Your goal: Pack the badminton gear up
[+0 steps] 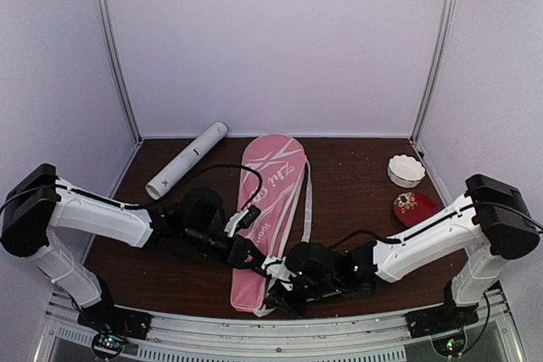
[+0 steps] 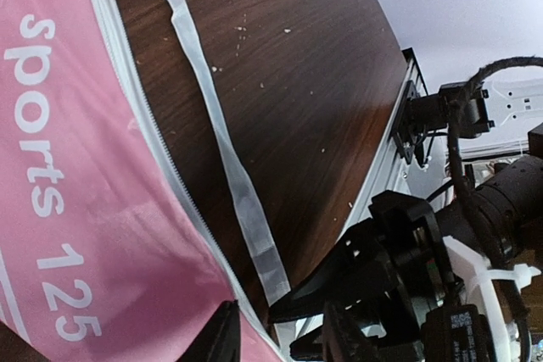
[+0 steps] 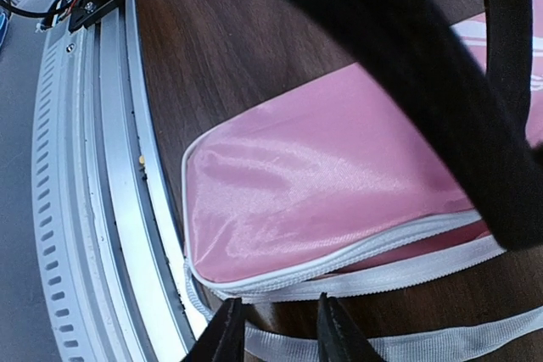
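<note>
- On the dark surface, the pink cover lies flat at centre.
- Left pincer: narrowly parted over the cover's zip edge.
- Right pincer: narrowly parted at the cover's near end, over the white strap.

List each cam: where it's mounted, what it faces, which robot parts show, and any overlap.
Top: above and behind the bases, looking down on the table; left arm, right arm, cover, tube in view.
Left wrist: low over the cover, facing the right arm; own fingertips at bottom.
Right wrist: low over the cover's end, facing the near rail; own fingertips at bottom.
Shared: all three see the cover.
</note>
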